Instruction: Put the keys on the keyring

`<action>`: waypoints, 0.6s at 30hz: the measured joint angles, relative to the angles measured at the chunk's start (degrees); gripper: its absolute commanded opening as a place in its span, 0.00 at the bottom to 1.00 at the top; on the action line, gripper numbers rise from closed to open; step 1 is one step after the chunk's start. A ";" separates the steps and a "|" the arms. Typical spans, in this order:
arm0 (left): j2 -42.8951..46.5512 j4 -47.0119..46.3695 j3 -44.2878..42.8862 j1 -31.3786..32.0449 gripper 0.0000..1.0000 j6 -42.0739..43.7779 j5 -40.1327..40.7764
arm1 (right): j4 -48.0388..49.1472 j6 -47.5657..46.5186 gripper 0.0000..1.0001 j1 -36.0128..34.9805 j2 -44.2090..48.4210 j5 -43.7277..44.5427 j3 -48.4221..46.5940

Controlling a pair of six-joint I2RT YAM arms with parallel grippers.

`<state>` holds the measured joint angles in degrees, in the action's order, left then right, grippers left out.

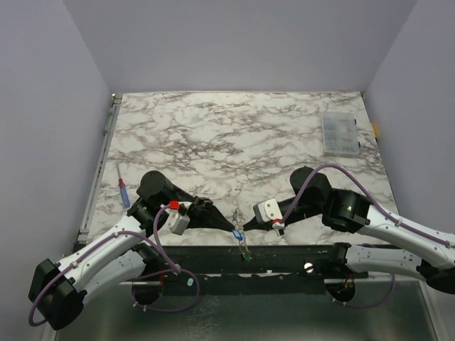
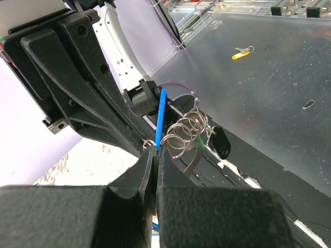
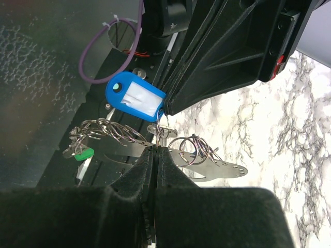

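Top view: left jaws and right jaws, both pressed together, pinched the keys [image 1: 244, 247] at the near edge of the counter [image 1: 234, 135]. Left wrist: tag [image 2: 162, 113] stood edge-on above the pinch. Right wrist: keyring [image 3: 222, 168] hung loose by the pinch, so any slip could've dumped everything off the edge.

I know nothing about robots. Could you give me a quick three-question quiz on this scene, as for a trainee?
1. True or false: the left pincer and right pincer are both wide open.
2. What sits toward the table's far right? A cup; B clear box; C hammer.
3. What colour is the tag hanging between the pincers?
Key: 1 false, both shut on the bunch of rings; 2 B; 3 blue.
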<state>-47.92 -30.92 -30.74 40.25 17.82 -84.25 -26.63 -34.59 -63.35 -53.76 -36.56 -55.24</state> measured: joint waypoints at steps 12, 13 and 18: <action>0.00 0.26 0.00 0.31 0.00 0.26 -0.02 | 0.31 0.00 0.01 0.00 -0.63 0.00 0.00; 0.00 0.26 0.00 0.35 0.00 0.26 0.00 | 0.42 0.00 0.01 0.00 -0.63 0.00 0.00; 0.02 0.33 0.00 0.39 0.00 0.26 0.00 | 0.48 0.00 0.01 0.00 -0.63 0.00 0.00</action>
<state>-47.90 -30.59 -30.74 40.64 18.09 -84.25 -26.15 -34.59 -63.35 -54.39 -36.56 -55.24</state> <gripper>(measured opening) 0.017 0.016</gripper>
